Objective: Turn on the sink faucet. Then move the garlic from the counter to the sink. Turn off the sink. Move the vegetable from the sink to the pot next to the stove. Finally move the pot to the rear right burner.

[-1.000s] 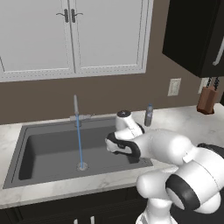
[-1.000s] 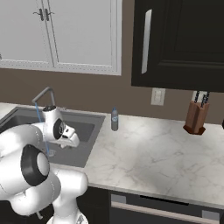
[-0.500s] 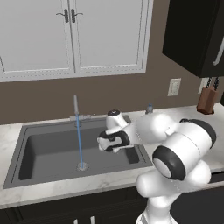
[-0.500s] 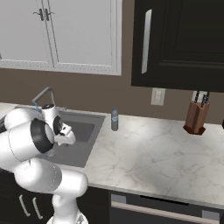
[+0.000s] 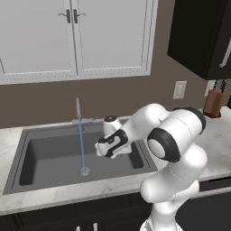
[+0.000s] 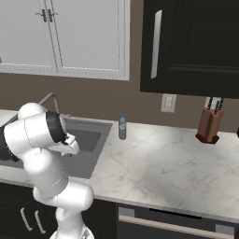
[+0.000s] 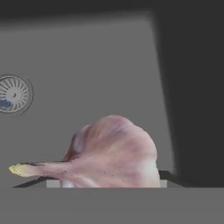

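Now your arm has shifted a little further left over the sink, where the faucet runs a blue stream. The gripper is clamped on the garlic, above the basin floor near the drain. Release looks close. The bulb hides the fingertips, and the arm screens it from both base cameras.

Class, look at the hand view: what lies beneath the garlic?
Under the garlic lies the grey sink floor, its drain off to one side. The floor directly beneath the bulb is covered by it.
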